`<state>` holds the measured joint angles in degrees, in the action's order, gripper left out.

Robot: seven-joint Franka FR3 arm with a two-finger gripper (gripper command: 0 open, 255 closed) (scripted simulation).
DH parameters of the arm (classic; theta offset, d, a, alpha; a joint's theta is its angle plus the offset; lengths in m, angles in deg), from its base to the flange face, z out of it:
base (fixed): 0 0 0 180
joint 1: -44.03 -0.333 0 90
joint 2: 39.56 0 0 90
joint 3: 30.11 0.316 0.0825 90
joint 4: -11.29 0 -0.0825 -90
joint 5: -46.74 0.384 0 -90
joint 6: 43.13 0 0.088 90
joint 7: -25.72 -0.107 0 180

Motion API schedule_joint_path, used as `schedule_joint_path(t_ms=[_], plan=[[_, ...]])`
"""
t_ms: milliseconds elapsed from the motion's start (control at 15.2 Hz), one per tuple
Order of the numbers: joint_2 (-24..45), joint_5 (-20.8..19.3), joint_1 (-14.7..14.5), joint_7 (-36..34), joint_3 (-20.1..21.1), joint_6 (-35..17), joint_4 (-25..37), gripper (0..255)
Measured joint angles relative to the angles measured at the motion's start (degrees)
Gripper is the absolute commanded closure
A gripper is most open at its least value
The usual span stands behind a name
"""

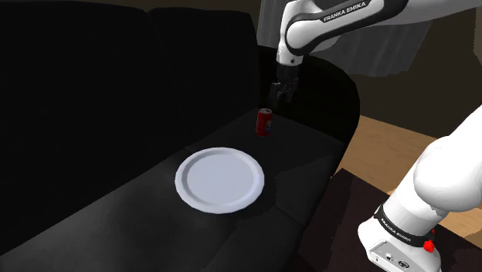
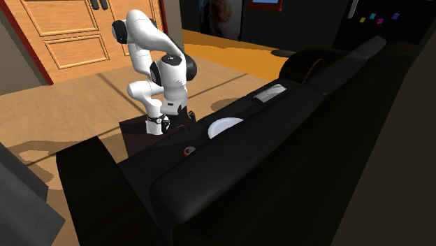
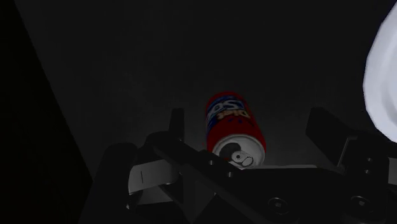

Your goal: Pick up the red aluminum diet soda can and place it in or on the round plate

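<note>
Hand [image 1: 275,99]: held open, fingers [image 3: 177,124] spread, hung above and to one side of upright red can [image 1: 264,122] on black sofa seat [image 1: 309,147]. Descent with a shift across over can is advised, can to be centred between fingers before closing. White plate [image 1: 220,179] is set near.

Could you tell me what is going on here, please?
A white arm is going for the red can, which stands upright on the seat of a black sofa. The gripper hangs above and to one side of the can with its fingers open, not touching it. The white plate lies on the same seat, apart from the can and to its lower left in the shoulder view. The can has not yet been picked up.
</note>
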<state>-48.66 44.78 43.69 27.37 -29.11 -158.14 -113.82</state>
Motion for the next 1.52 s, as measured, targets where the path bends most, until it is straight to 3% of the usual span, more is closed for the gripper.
schedule_joint_path(t_ms=[396, 858, 1320, 1386, 1518], plan=[[12.05, 1.75, -0.21, 0.39, 0.10, -4.15, 8.67, 0], [14.81, 1.88, -0.26, 0.33, 0.15, -8.81, 6.85, 0], [15.22, 1.87, -0.29, 0.27, 0.18, -9.45, 6.65, 0], [15.22, 1.87, -0.29, 0.27, 0.18, -9.45, 6.65, 255], [15.22, 1.86, -0.29, 0.27, 0.17, -9.45, 6.65, 255]])
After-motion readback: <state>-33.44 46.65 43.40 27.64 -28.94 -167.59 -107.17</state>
